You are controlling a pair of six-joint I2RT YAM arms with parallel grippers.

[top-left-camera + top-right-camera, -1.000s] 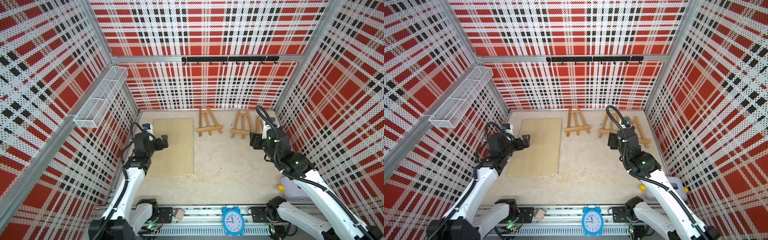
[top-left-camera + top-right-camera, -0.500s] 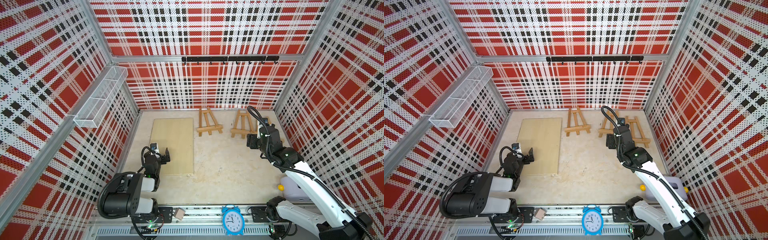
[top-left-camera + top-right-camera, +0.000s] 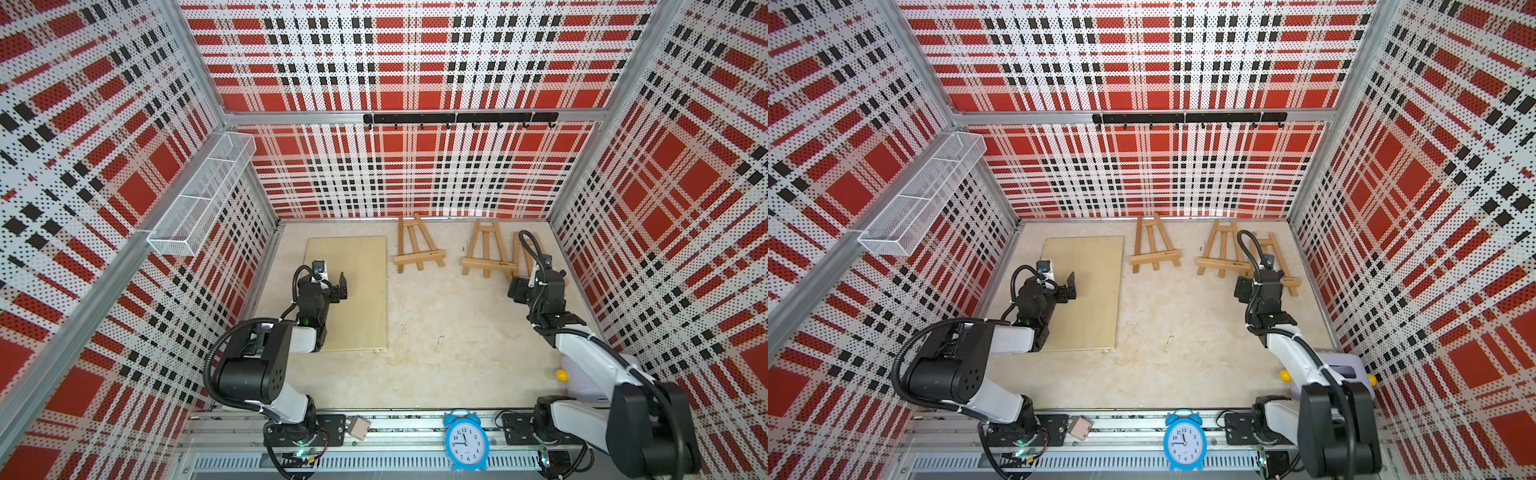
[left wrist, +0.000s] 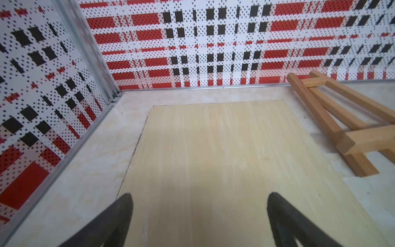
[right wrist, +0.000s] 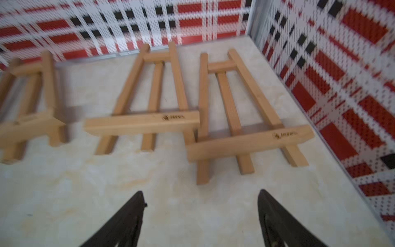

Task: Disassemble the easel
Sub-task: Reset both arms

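Looks near done: board (image 3: 347, 291) lies flat on the counter (image 3: 436, 357) at 10 o'clock, three easels (image 3: 486, 253) lie flat from 12 to 2 o'clock, left pincer (image 4: 199, 196) above the board and right pincer (image 5: 201, 192) near the easels both gape empty.

**Plaid Cell, Pale Floor**

Red, white and black plaid perforated wall panels (image 3: 415, 62) enclose the cell. A black metal hook rail (image 3: 460, 118) crosses the back wall. Below the rail spreads a cream marbled floor (image 3: 449, 324), evenly lit. A white wire-mesh basket (image 3: 199, 199) hangs on the side wall, lower than the rail.
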